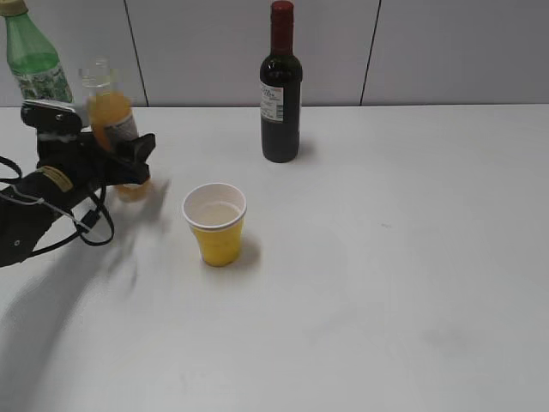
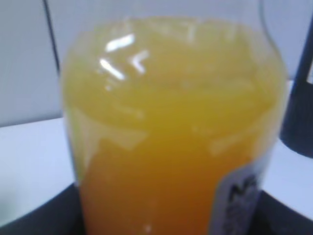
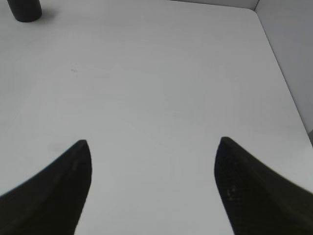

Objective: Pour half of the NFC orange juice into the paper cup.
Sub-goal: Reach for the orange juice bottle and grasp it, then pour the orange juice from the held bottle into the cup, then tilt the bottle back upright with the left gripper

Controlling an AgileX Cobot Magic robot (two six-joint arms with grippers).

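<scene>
The NFC orange juice (image 1: 110, 116) is a clear bottle of orange liquid with a white label and no cap on its neck, standing upright at the far left. My left gripper (image 1: 124, 156) is shut on its lower body. In the left wrist view the juice bottle (image 2: 171, 122) fills the frame, with dark fingers at both bottom corners against it (image 2: 168, 218). The yellow paper cup (image 1: 216, 225) stands upright to the right of the bottle and in front of it, apart from it. My right gripper (image 3: 152, 147) is open and empty over bare table, out of the exterior view.
A dark wine bottle (image 1: 280, 94) with a red cap stands at the back centre; its base shows in the right wrist view (image 3: 23, 10). A green plastic bottle (image 1: 34, 60) stands behind my left gripper. The white table (image 1: 386, 283) stretches right to a grey wall.
</scene>
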